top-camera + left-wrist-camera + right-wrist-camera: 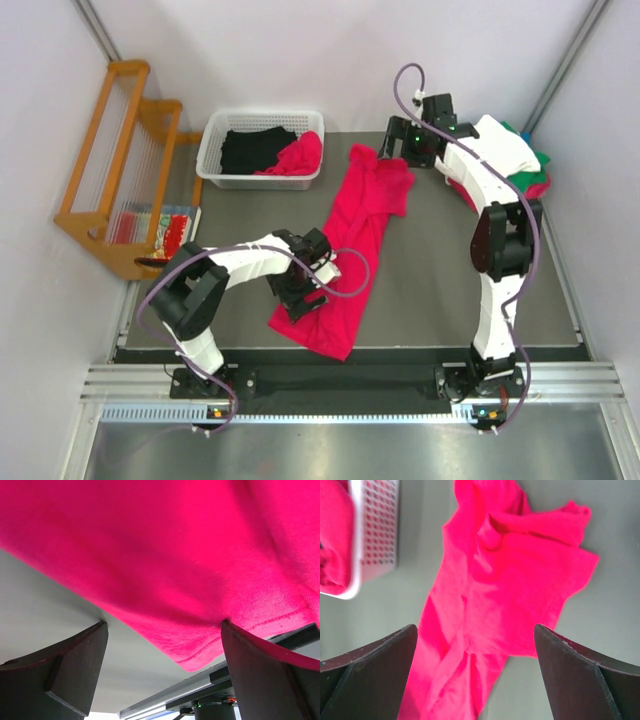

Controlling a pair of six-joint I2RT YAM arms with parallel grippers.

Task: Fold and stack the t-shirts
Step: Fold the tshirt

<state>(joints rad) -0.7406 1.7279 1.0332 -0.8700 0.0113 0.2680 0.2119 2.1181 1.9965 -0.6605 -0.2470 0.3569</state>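
Crimson t-shirt [358, 245]: lies stretched in a long, rumpled strip down the middle of the dark worktop [430, 300], hem end near the front edge, sleeves and neck end toward the back. It is laid out, not yet folded, so the job looks to be at the flattening stage.

Left fingers [303, 292]: spread wide, low over the near-left corner of the hem. In the left wrist view the cloth fills the space above and between the two dark pads [75, 665], with the hem corner dipping into the gap; nothing is pinched. Probably placed there so the corner can be taken and drawn square.

Right fingers [412, 150]: also wide apart and empty, held above the far end, just beside the sleeve. The right wrist view looks down on the bunched upper half of the shirt, which suits a reach for a shoulder or sleeve.

Folded pile [520, 160]: white on top, green and red showing beneath, at the far right corner behind the right arm; likely where finished shirts are stacked.

White lattice basket [215, 165]: far left, holding a black shirt [255, 148] and a red shirt [298, 155], apparently waiting their turn.

Wooden frame [115, 160]: on the worktop on the left, uninvolved.
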